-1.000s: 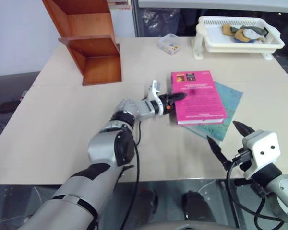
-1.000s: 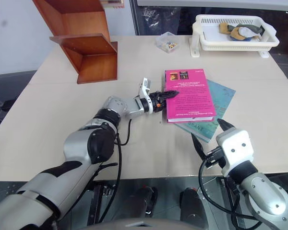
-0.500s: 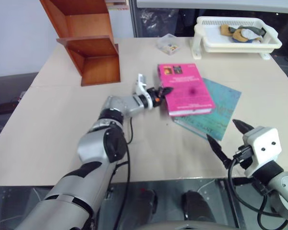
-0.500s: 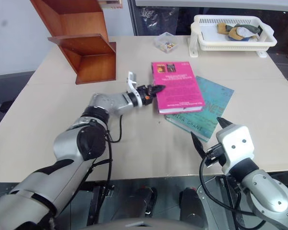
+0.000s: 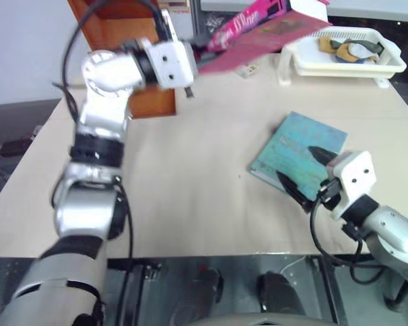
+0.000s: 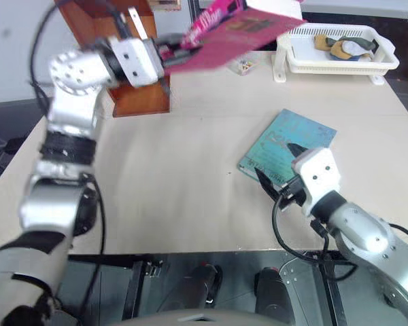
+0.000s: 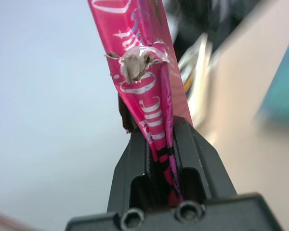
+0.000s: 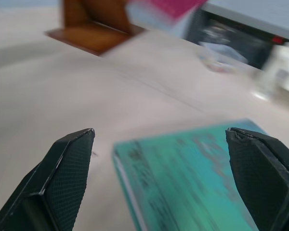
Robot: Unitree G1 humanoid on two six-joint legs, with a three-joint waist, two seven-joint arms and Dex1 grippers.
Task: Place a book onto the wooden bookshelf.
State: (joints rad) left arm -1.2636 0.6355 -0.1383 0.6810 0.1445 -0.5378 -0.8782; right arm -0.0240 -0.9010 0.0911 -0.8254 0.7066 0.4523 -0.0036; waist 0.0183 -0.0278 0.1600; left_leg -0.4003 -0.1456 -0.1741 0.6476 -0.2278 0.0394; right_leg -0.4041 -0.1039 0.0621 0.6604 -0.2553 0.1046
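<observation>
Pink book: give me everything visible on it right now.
The book is a bright magenta-pink paperback with pale lettering along its spine, whose glossy covering is torn at one spot, showing grey beneath. It is lifted off the table, tilted, up near the wooden bookshelf. The left gripper is shut on its spine edge, one black finger on each side. Nothing else touches it.

Left arm: raised high at the upper left of the frame, forearm near vertical, wrist bent toward the right. Left gripper: fingers clamped shut on the book, apparently near its spine. Right arm: low at the lower right. Right gripper: fingers spread wide, holding nothing.
</observation>
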